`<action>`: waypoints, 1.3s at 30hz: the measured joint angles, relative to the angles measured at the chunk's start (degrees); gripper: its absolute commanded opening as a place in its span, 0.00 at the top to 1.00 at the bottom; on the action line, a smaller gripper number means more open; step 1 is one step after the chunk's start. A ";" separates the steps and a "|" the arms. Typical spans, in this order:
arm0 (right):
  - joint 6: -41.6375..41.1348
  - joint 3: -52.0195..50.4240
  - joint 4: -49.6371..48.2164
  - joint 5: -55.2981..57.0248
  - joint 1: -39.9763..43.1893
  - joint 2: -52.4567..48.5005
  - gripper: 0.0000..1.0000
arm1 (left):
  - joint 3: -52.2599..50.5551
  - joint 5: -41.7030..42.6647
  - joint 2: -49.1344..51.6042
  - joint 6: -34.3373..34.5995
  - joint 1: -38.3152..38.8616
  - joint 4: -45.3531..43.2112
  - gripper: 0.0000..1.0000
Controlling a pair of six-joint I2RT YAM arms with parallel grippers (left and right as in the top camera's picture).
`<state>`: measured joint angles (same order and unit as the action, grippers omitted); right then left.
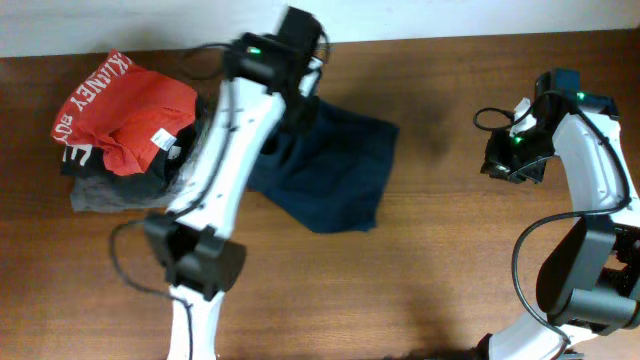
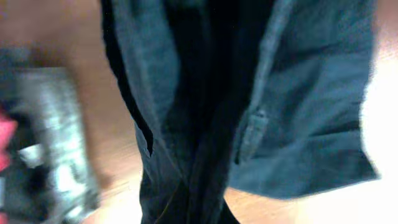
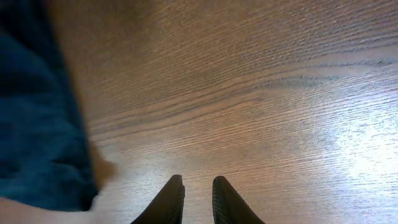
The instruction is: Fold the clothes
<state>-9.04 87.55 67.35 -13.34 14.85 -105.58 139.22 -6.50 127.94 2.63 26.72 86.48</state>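
1 navy garment [image 1: 335,175], clamped tight in my left gripper [image 1: 303,108]; right gripper [image 3: 198,190] at its 3 o'clock, fingers narrowly parted, empty.

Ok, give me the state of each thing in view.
Navy garment: unfolded, rumpled, top edge gripped.
Red garment: crumpled, lying over the grey garment.
Grey garment: under the red garment.
Left jaws: shut on navy garment.
Right jaws: slightly apart, empty.

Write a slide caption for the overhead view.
Left gripper holds the navy garment; right gripper hovers over the wooden table.
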 measured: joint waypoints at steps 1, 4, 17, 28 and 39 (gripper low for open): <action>0.02 0.00 0.00 0.00 0.00 0.00 0.79 | 0.00 0.22 1.81 0.46 0.85 -0.81 0.99; 0.00 0.00 -0.04 0.00 0.00 0.00 0.79 | -0.02 0.68 6.95 2.58 3.32 -4.35 1.00; 0.02 0.00 -0.04 0.00 0.00 0.00 0.79 | 8.07 -2.12 11.26 6.21 5.81 6.32 1.00; 0.02 0.00 0.31 0.00 0.00 0.00 0.79 | 18.82 -3.30 5.01 0.79 -6.08 10.21 1.00; 0.02 0.00 0.35 0.00 0.00 0.00 0.79 | 14.78 -1.16 -6.36 -3.74 -14.99 10.14 1.00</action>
<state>-9.02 87.55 67.70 -13.34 14.85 -105.58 153.99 -7.66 121.58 -1.10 11.73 96.62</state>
